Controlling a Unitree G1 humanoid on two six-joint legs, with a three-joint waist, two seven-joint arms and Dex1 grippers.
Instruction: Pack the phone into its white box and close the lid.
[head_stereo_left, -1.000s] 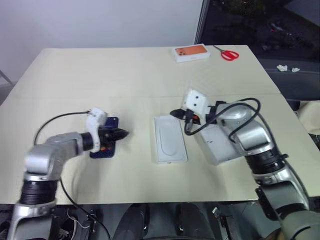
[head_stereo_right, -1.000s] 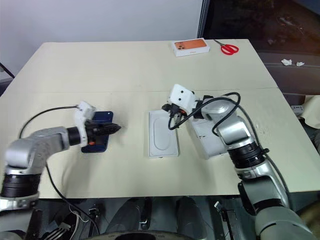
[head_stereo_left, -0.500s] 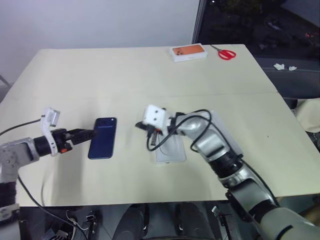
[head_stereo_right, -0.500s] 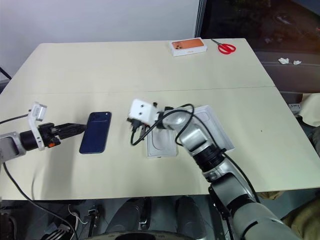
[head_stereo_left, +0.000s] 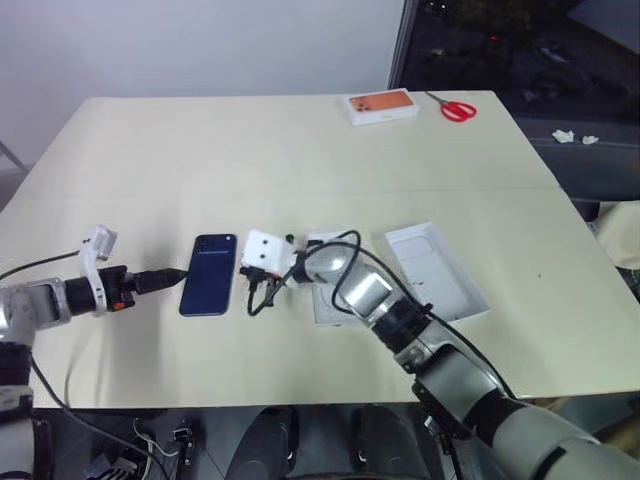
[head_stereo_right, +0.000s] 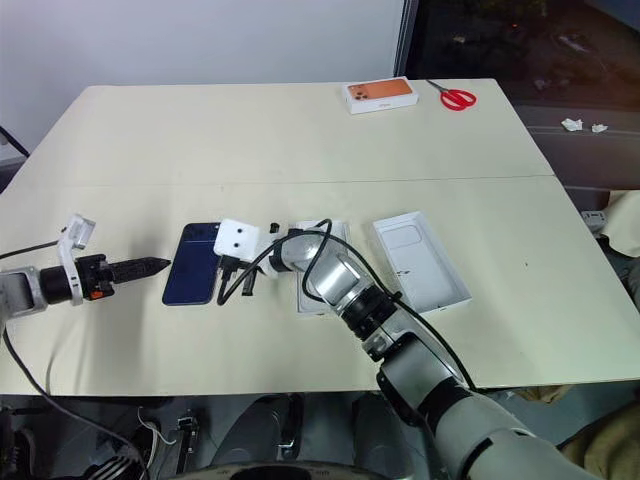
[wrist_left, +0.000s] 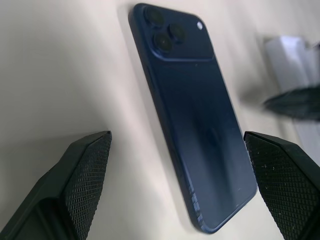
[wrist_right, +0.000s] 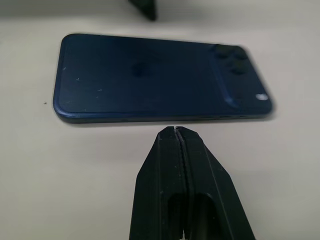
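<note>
you have the slim dark navy-blue phone (head_stereo_left: 208, 288) lying back-up and flat on the pale beige table (head_stereo_left: 250, 160), its camera cluster at the far end, nothing gripping it. on its left side, the left gripper (head_stereo_left: 172, 275) points at the phone's long edge; in the left wrist view its two black textured fingers (wrist_left: 75, 185) stand far apart, with the phone lying beyond them and untouched. on the phone's right side, the right gripper (wrist_right: 176, 131) comes in low with its fingers pressed tight together, the tip just short of the phone's other long edge; you cannot tell from the pictures whether it touches.

around it: a thin white insert with an oval recess (head_stereo_left: 335, 290) lies just right of the phone, largely covered by the right arm and its looping black cable (head_stereo_left: 320, 250). further right sits a shallow white rectangular cardboard tray (head_stereo_left: 436, 271), open side up and turned at an angle, well apart from the phone. whether it is the box or the lid cannot be told from here. at the table's far edge you see an orange-topped white box (head_stereo_left: 382, 105) and, beside it, red-handled scissors (head_stereo_left: 457, 107).

the table shows a faint seam across its middle. behind it stands a plain white wall (head_stereo_left: 200, 45), and to the right a dark window area (head_stereo_left: 520, 40).
</note>
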